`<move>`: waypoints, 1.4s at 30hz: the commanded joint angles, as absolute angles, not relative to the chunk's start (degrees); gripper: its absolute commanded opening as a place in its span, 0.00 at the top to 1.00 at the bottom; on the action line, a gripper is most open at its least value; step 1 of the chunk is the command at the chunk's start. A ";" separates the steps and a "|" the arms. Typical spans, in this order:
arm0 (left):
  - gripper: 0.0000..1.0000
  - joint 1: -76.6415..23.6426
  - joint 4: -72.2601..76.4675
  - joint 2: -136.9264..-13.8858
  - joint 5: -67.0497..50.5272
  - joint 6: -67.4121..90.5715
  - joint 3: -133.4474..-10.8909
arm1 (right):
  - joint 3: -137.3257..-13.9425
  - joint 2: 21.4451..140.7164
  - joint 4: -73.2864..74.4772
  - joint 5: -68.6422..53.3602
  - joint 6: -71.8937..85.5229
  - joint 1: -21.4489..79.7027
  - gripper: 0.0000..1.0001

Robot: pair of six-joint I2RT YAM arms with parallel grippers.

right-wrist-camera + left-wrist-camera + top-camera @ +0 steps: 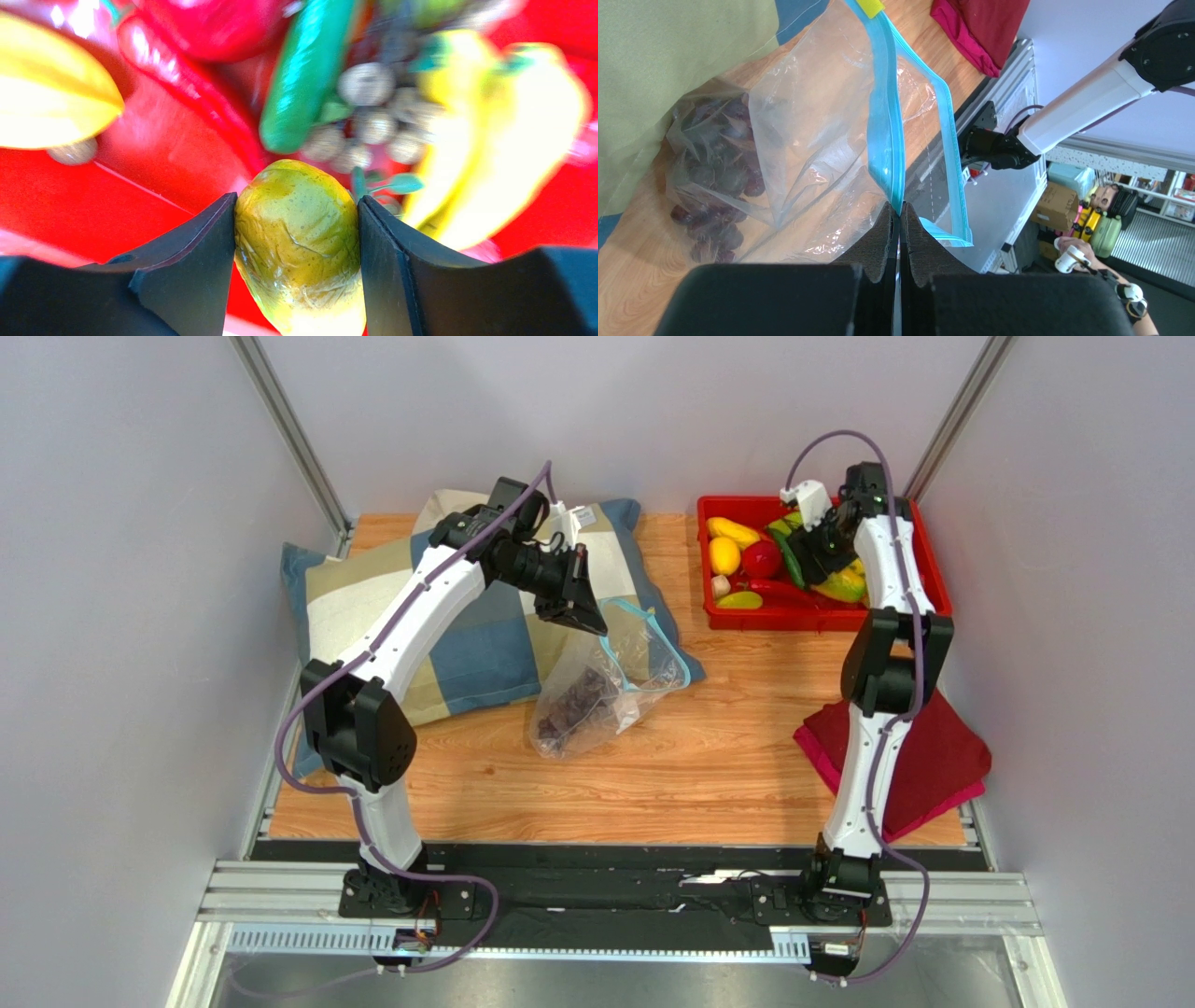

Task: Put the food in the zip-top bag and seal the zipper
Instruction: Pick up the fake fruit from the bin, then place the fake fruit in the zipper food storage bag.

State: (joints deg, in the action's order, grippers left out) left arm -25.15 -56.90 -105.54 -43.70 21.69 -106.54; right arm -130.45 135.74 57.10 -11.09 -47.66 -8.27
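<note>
The clear zip-top bag (601,693) lies mid-table with a dark purple grape bunch (713,178) inside. Its light blue zipper (885,126) runs along the open mouth. My left gripper (900,210) is shut on the zipper strip and holds that edge up; it shows in the top view (586,613) too. My right gripper (296,210) is shut on a yellow-green fruit (298,241) over the red tray (828,613). The tray holds more food: a green cucumber (305,77), yellow bananas (491,147), a red chili (182,91) and a yellow piece (49,91).
A blue and beige checked pillow (463,602) lies under and behind the bag at the back left. A dark red cloth (912,756) lies at the front right beside the right arm. Grey walls close in both sides.
</note>
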 commanded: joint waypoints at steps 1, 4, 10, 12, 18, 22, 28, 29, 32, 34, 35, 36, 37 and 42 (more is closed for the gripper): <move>1.00 -25.31 -54.93 -103.71 -45.61 22.15 -107.05 | -132.10 128.15 50.19 -15.19 -39.04 -9.84 1.00; 1.00 -25.22 -53.71 -103.45 -46.40 23.20 -106.70 | -131.75 124.90 46.94 -19.58 -30.00 -11.33 1.00; 1.00 -24.43 -51.33 -103.10 -48.78 26.54 -104.42 | -122.55 111.56 33.79 -34.87 -2.06 -12.75 1.00; 1.00 -24.17 -50.63 -102.66 -48.60 26.72 -103.63 | -112.91 104.63 22.92 -38.04 6.37 -12.05 1.00; 1.00 -23.91 -50.45 -102.39 -48.43 26.72 -103.71 | -108.54 98.44 15.74 -39.01 15.80 -9.94 1.00; 1.00 -23.56 -50.10 -102.39 -48.87 27.33 -103.71 | -108.72 96.34 13.98 -42.80 25.02 -8.62 1.00; 1.00 -23.38 -48.61 -102.22 -49.83 28.39 -103.01 | -103.02 91.85 9.32 -51.06 32.95 -3.35 1.00; 1.00 -23.38 -48.69 -102.13 -49.83 28.30 -103.01 | -101.27 90.63 9.14 -51.85 34.26 -2.30 1.00; 1.00 -23.38 -48.52 -101.95 -50.10 28.21 -102.83 | -98.27 88.78 8.18 -54.84 35.07 2.26 1.00; 1.00 -23.38 -48.52 -101.69 -50.19 28.13 -102.66 | -95.20 87.28 7.83 -55.98 36.03 5.09 1.00; 1.00 -23.29 -48.52 -101.78 -50.19 28.13 -102.66 | -94.14 87.10 7.13 -56.60 36.73 5.79 1.00; 1.00 -23.29 -48.52 -101.60 -50.19 28.12 -102.66 | -92.30 87.01 7.21 -57.47 38.57 7.45 1.00; 1.00 -23.38 -48.52 -101.43 -50.19 28.04 -102.48 | -91.42 86.92 7.12 -57.92 39.37 8.25 1.00; 1.00 -23.20 -47.99 -101.16 -50.80 28.47 -101.95 | -86.93 87.62 6.77 -59.59 40.96 13.35 1.00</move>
State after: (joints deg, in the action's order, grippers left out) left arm -23.53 -50.26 -104.22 -48.93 27.83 -102.37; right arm -89.45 88.38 9.28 -56.75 37.65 10.83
